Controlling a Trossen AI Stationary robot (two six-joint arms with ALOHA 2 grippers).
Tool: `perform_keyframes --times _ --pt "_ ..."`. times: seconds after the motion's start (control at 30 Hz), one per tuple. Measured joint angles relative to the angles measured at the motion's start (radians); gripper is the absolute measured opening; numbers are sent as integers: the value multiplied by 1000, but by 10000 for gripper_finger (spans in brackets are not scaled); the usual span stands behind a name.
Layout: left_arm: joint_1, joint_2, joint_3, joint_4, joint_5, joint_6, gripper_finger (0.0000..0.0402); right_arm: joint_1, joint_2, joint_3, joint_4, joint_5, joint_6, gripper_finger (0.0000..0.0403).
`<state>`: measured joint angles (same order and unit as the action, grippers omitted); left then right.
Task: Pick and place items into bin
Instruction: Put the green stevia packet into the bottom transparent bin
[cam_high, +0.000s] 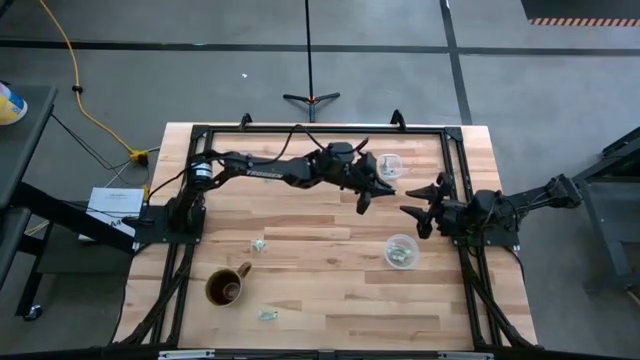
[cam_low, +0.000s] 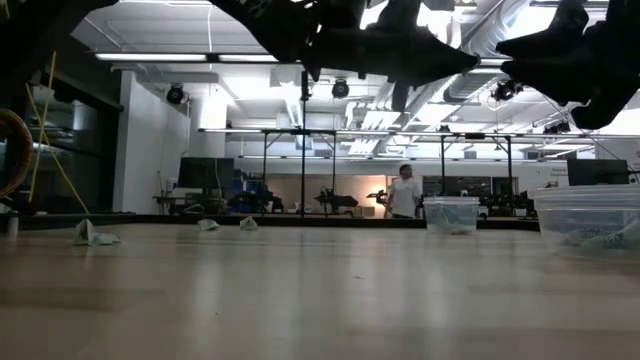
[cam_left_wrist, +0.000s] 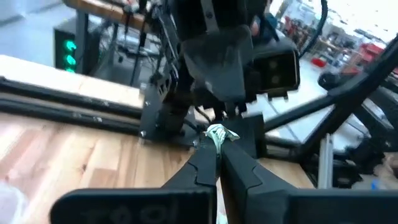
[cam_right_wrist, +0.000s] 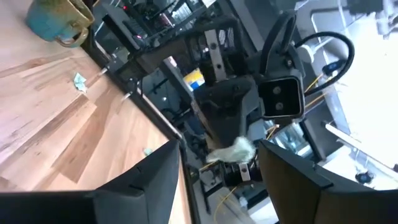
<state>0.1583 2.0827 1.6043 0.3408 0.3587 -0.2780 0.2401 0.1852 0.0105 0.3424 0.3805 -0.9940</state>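
Observation:
My left gripper (cam_high: 385, 188) hangs above the table's far middle, reaching toward the right edge, shut on a tiny pale green-silver item (cam_left_wrist: 219, 133). My right gripper (cam_high: 410, 205) faces it from the right, open, with nothing between its fingers (cam_right_wrist: 221, 149); the held item (cam_right_wrist: 236, 149) shows just beyond them. Two more items (cam_high: 258, 245) (cam_high: 268, 315) lie loose on the wood at the near left. A clear bin (cam_high: 402, 250) with greenish bits inside stands near the right arm. A second clear bin (cam_high: 390, 165) stands at the far side. My left gripper pinches the crumpled item's lower part (cam_left_wrist: 217, 142) between its two fingertips, only at their free ends. The fingers lie about level and point toward the table's right side. The item sticks out past the tips, lifted clear of the table.
A brown mug (cam_high: 228, 287) stands at the near left. A black frame (cam_high: 300, 130) runs round the table's far and side edges. The low view shows several items (cam_low: 95, 237) on the wood and a person (cam_low: 405, 192) far off in the room.

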Motion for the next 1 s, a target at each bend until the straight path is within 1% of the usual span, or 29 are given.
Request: perform_keyframes --times 0.13,0.4,0.47,0.63,0.7,0.83,1.0 --pt "-10 12 2 67 -9 -25 35 0 0 0 28 -2 -33 206" --pt "-16 30 -1 114 -4 -69 38 0 0 0 32 5 -61 204" --pt "-23 46 5 159 -25 -87 38 0 0 0 47 5 -65 204" --pt "-37 81 36 168 -27 -94 35 0 0 0 58 13 -65 204" --pt "-35 84 51 155 1 -94 35 0 0 0 58 19 -65 204" --pt "-48 100 82 160 -2 -94 40 0 4 1 57 50 -64 204" --pt "-48 109 98 150 -8 -93 35 0 5 1 67 21 -62 204"
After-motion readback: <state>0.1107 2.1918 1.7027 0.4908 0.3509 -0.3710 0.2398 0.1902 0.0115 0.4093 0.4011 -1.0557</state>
